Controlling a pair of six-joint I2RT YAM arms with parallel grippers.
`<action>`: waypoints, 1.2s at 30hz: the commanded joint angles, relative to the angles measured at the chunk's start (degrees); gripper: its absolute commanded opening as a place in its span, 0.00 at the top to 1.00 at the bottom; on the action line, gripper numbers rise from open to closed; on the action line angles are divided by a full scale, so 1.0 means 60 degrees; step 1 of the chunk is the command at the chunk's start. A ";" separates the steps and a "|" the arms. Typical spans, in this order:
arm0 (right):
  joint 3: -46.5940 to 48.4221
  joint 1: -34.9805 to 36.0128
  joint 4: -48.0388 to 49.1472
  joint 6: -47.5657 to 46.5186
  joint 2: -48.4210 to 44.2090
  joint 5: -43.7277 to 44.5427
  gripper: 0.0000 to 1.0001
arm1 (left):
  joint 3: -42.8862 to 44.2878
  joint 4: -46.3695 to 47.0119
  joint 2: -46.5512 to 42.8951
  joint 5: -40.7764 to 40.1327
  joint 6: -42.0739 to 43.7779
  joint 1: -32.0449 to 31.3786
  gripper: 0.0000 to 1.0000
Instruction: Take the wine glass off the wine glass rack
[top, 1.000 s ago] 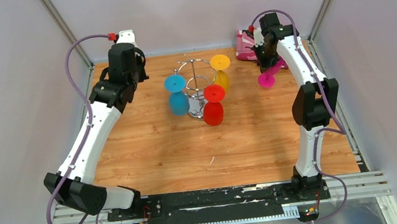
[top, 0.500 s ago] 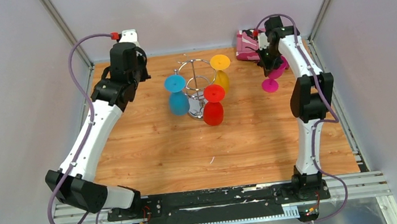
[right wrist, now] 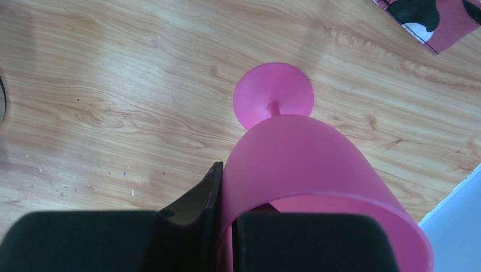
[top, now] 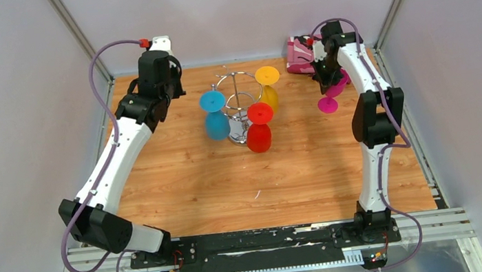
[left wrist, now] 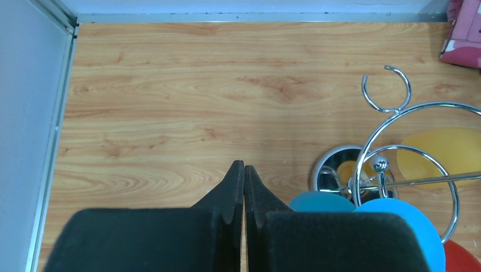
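The chrome wine glass rack (top: 238, 88) stands mid-table with a blue glass (top: 214, 117), a red glass (top: 259, 128) and a yellow glass (top: 268, 88) hanging upside down from its hooks. The rack also shows in the left wrist view (left wrist: 397, 147). My right gripper (top: 329, 76) is shut on the rim wall of a pink wine glass (right wrist: 306, 170), one finger inside the bowl, one outside. The pink glass (top: 330, 95) is upright, its foot at the table right of the rack. My left gripper (left wrist: 244, 175) is shut and empty, left of the rack above the table.
A pink patterned cloth (top: 298, 56) lies at the back right corner, also in the right wrist view (right wrist: 437, 17). Grey walls and metal frame rails (top: 85, 44) surround the wooden table (top: 230, 179).
My right gripper lowered the pink glass toward the table right of the rack. My left arm shifted slightly right and back.
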 commanded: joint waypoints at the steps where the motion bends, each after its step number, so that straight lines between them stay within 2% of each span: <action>1: 0.0058 -0.0121 -0.0351 -0.0007 0.0171 0.0200 0.94 | 0.0236 0.0156 0.0061 0.0025 -0.0004 -0.0038 1.00; 3: 0.0044 -0.0122 -0.0341 0.0063 0.0079 0.0276 0.78 | 0.0236 0.0153 0.0098 0.0045 -0.0004 -0.0037 1.00; 6: -0.0011 -0.0123 -0.0323 0.0102 -0.0116 0.0328 0.61 | 0.0240 0.0110 0.0138 0.0079 -0.0019 -0.0039 1.00; 10: -0.0032 -0.0085 -0.0319 0.0174 -0.0402 0.0387 0.51 | 0.0237 0.0072 0.0167 0.0109 -0.0034 -0.0038 1.00; 19: 0.0317 0.0139 -0.0380 0.0271 -0.1258 0.0617 0.50 | 0.0178 0.0103 0.0187 0.0052 -0.0047 -0.0037 1.00; 28: 0.0298 0.0380 -0.0052 0.0415 -0.2931 0.0614 0.50 | 0.0199 0.0113 0.0430 0.0120 -0.0160 -0.0038 1.00; 32: -0.0574 0.0552 0.0961 0.0714 -0.4044 0.0705 0.50 | 0.0216 0.0038 0.0289 0.0241 -0.0437 -0.0024 1.00; 36: -0.1972 0.0782 0.2679 0.0998 -0.5453 0.0303 0.46 | -0.0321 0.0594 -0.0534 0.1601 -0.0866 0.0167 0.90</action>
